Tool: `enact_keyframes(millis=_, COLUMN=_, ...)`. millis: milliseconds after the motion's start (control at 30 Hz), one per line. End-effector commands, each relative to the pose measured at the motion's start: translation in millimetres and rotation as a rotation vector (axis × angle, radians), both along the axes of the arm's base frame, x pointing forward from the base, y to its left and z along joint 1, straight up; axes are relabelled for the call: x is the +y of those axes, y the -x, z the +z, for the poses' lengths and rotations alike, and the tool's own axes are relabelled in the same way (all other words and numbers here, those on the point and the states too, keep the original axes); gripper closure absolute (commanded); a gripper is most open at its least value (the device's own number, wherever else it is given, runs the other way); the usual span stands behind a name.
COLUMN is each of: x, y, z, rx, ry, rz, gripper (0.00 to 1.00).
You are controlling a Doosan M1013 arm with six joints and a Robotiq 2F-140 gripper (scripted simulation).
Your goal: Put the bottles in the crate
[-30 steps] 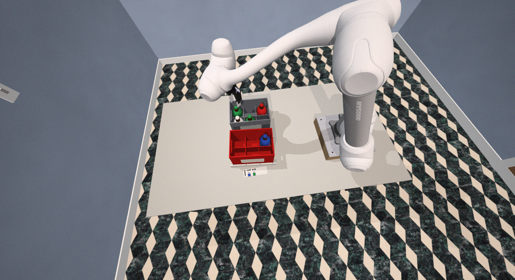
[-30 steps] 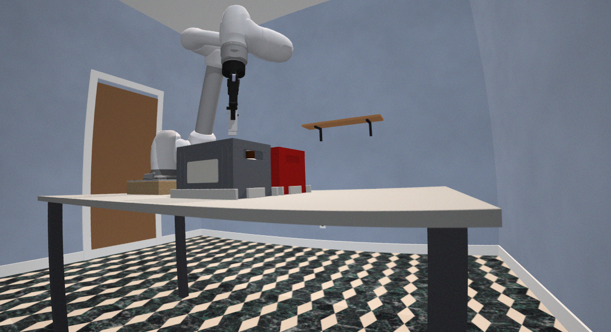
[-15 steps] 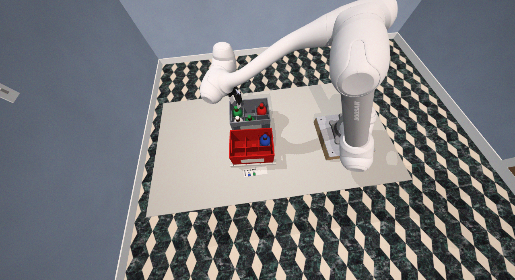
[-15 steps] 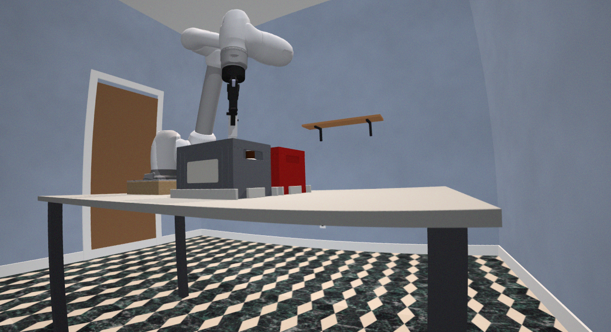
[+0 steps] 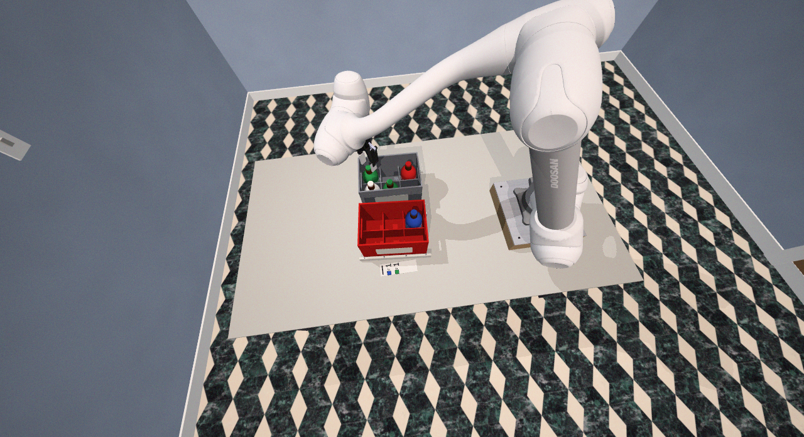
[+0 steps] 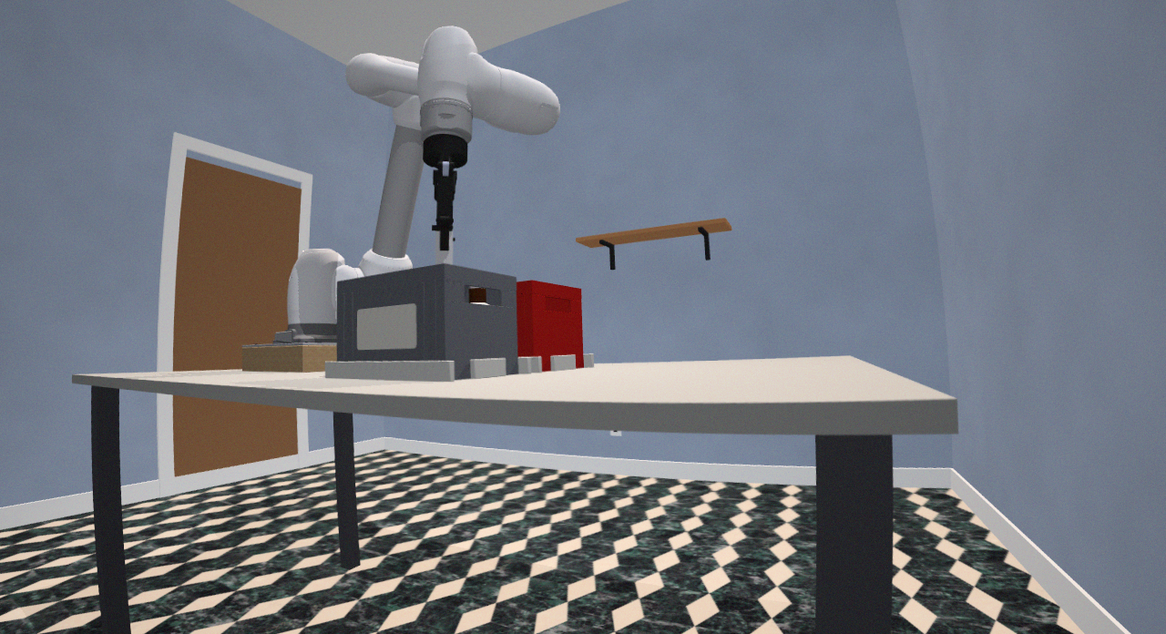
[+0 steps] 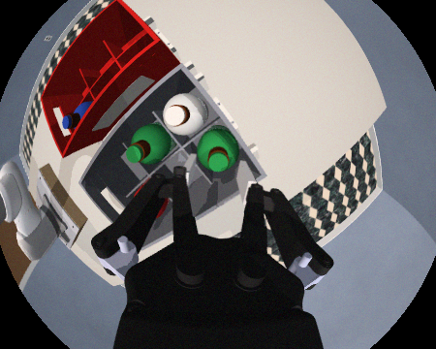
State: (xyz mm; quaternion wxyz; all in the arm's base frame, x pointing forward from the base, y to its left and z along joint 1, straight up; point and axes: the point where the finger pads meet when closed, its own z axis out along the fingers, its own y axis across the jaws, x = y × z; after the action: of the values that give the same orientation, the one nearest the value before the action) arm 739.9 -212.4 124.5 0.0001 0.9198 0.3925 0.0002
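The grey crate (image 5: 389,178) holds two green-label bottles (image 5: 369,172) (image 5: 389,183), a white one (image 5: 370,184) and a red one (image 5: 408,170). The red crate (image 5: 392,227) in front of it holds one blue bottle (image 5: 413,217) upright in its far right cell. The pick list (image 5: 397,269) lies in front of the red crate and shows a blue and a green mark. My gripper (image 5: 370,153) hangs above the grey crate's far left corner, pointing down, fingers partly open with nothing between them. In the wrist view the gripper (image 7: 217,184) is just short of a green bottle (image 7: 218,150).
The arm's base (image 5: 553,232) stands on a wooden plate at the table's right. Grey stop blocks (image 6: 389,370) line the crates' feet. In the side view the gripper (image 6: 443,239) is a little above the grey crate's rim (image 6: 427,316), with the red crate (image 6: 550,321) behind.
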Motion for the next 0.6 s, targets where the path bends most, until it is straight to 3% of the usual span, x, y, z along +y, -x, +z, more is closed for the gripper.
enact_keyframes(millis=0, x=0, y=0, z=-4, rx=0.0, ry=0.0, rz=0.0, gripper=0.62)
enact_keyframes(millis=567, x=0, y=0, z=-24, rx=0.0, ry=0.0, rz=0.0, gripper=0.62)
